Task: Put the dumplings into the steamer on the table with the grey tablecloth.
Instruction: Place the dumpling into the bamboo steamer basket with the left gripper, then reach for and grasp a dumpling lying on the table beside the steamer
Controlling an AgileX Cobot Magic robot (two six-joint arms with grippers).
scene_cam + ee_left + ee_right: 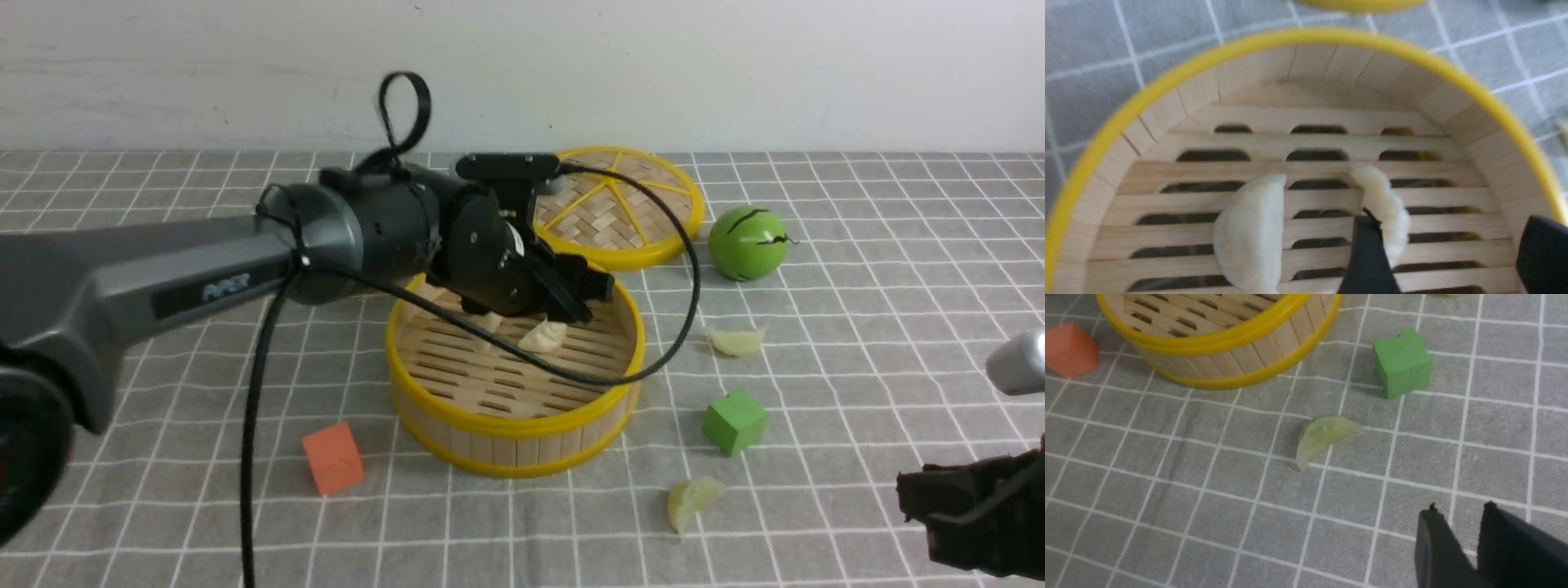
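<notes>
The steamer (514,425) stands mid-table on the grey tablecloth (857,327). Two dumplings lie on its slat floor: one (543,335) in plain sight, another (490,321) half hidden by my left gripper (588,298). In the left wrist view the left gripper (1453,245) is open above the floor. One dumpling (1384,208) lies against one finger and the other (1251,232) lies apart. Two more dumplings lie on the cloth, one (737,340) right of the steamer and one (692,500) in front, also in the right wrist view (1323,435). My right gripper (906,490) (1459,510) is part open and empty.
A green cube (735,420) sits between the two loose dumplings, and an orange cube (333,457) sits front left of the steamer. The woven lid with yellow spokes (616,204) and a green ball (747,243) lie behind. A black cable hangs across the steamer.
</notes>
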